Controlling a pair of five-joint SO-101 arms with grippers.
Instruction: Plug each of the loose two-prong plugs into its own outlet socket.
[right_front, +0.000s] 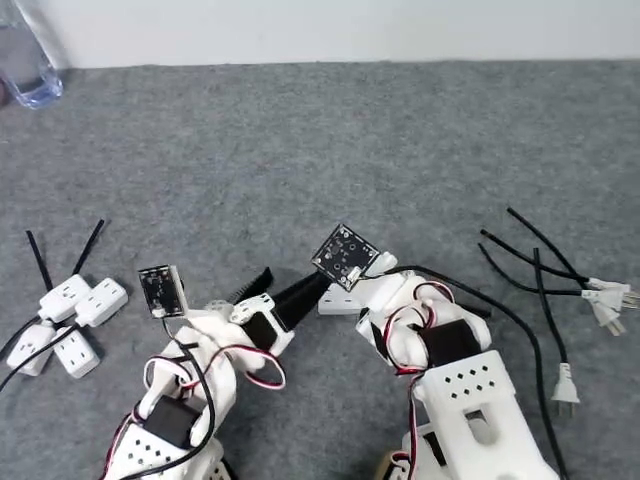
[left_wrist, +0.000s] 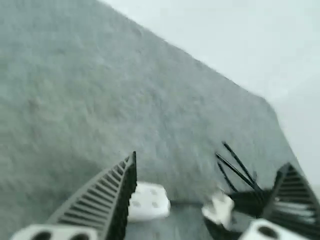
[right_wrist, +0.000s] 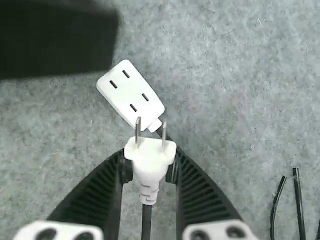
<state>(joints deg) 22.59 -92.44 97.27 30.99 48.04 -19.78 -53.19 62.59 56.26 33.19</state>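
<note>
My right gripper (right_wrist: 150, 156) is shut on a white two-prong plug (right_wrist: 149, 165). Its prongs point at a white outlet block (right_wrist: 131, 95) lying on the grey carpet, with the tips just short of it. In the high view this outlet (right_front: 335, 301) lies between the two arms. My left gripper (left_wrist: 210, 162) is open, and the same outlet (left_wrist: 147, 202) lies beside one of its fingers (left_wrist: 112, 200). The held plug (left_wrist: 220, 210) shows beyond it. The left gripper's black fingers (right_front: 300, 292) reach toward the outlet from the left.
Several more white outlet blocks (right_front: 70, 320) with black cords lie at the left. Four loose plugs (right_front: 608, 305) with black cords lie at the right, one (right_front: 565, 385) nearer the front. A clear bottle (right_front: 25, 65) stands at the far left corner.
</note>
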